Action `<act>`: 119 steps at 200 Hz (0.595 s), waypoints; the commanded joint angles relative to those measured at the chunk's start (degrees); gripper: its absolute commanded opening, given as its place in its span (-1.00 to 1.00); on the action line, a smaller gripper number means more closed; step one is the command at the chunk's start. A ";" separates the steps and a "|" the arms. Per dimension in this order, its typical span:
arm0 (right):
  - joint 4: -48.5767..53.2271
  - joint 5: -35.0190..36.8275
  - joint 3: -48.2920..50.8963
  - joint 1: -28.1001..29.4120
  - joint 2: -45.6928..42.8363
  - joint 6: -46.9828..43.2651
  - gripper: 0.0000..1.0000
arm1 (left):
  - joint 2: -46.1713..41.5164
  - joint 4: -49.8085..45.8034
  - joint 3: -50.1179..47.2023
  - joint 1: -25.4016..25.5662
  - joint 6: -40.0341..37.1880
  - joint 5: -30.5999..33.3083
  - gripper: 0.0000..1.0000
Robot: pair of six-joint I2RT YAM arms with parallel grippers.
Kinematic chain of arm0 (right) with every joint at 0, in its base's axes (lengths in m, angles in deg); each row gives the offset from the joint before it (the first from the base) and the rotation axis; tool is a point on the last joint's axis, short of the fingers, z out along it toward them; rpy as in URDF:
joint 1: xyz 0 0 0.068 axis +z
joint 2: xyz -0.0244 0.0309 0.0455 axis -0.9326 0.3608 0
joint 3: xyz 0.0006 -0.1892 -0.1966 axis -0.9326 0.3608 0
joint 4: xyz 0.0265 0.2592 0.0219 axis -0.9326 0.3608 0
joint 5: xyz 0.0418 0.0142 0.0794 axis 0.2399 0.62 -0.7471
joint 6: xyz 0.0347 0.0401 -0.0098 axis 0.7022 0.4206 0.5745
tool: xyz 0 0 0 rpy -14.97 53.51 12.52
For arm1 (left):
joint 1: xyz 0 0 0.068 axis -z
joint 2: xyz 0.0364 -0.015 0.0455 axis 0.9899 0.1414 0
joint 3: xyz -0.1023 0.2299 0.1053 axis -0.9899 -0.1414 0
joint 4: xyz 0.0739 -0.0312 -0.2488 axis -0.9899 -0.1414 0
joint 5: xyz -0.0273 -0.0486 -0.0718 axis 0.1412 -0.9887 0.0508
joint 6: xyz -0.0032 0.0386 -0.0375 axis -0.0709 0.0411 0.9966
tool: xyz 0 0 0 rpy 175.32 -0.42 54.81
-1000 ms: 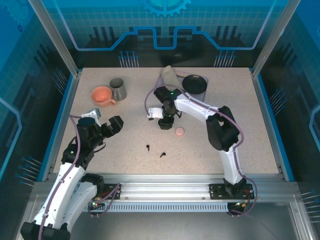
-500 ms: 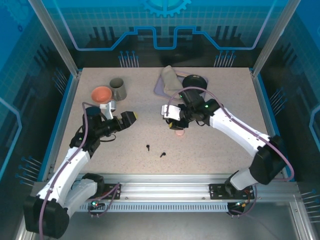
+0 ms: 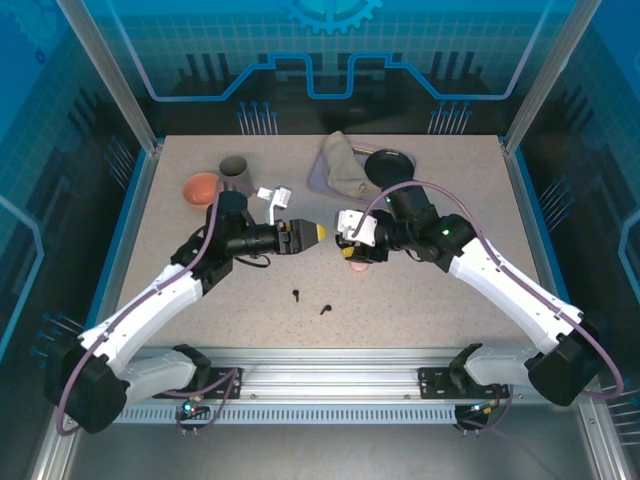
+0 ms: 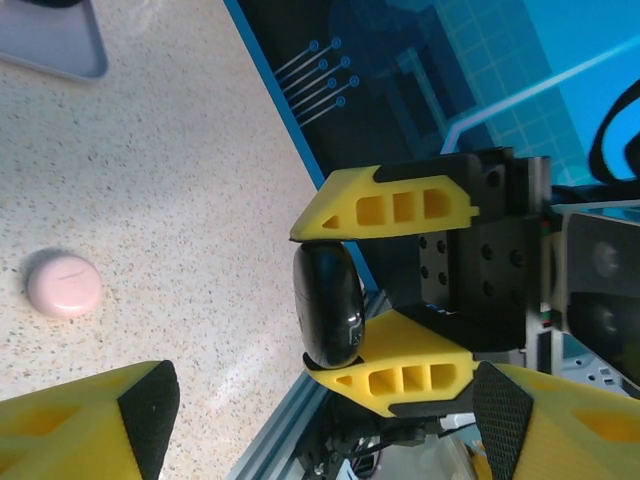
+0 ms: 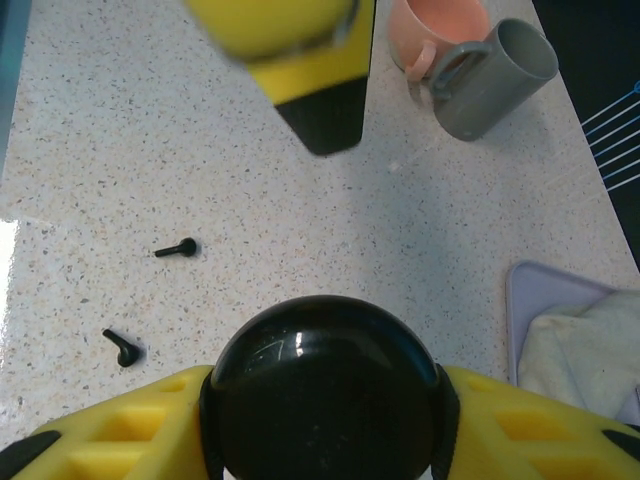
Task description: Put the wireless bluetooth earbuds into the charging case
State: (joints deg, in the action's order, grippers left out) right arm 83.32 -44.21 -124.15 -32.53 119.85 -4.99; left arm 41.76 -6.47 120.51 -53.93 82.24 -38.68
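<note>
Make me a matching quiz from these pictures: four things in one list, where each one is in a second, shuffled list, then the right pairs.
Things:
1. black charging case
2. black earbuds
3. grey mug
4. cloth

Places:
A. on the pale tray
B. beside the peach cup
C. held in the right gripper
D. loose on the bare table

Pairs: 1-C, 2-D, 3-B, 4-A.
</note>
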 commanded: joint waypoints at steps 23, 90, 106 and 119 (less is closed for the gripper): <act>-1.66 -0.42 1.76 0.07 -1.86 1.80 0.02 | 4.69 -0.73 5.41 4.00 -3.01 0.65 0.57; -2.03 1.08 1.50 0.60 -1.35 1.70 0.03 | 9.76 -3.14 8.16 7.34 -3.47 2.98 0.37; -2.00 1.23 1.36 0.56 -1.31 1.75 0.03 | 9.97 -3.45 7.99 7.52 -3.56 3.34 0.29; -2.02 1.13 1.24 0.60 -1.08 1.80 0.03 | 10.09 -3.51 7.99 7.60 -3.67 3.34 0.20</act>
State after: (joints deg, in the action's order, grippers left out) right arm 82.29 -43.27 -122.57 -32.47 119.16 -4.03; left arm 51.53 -8.66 126.98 -46.80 80.30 -36.27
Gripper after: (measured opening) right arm 0.517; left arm 0.635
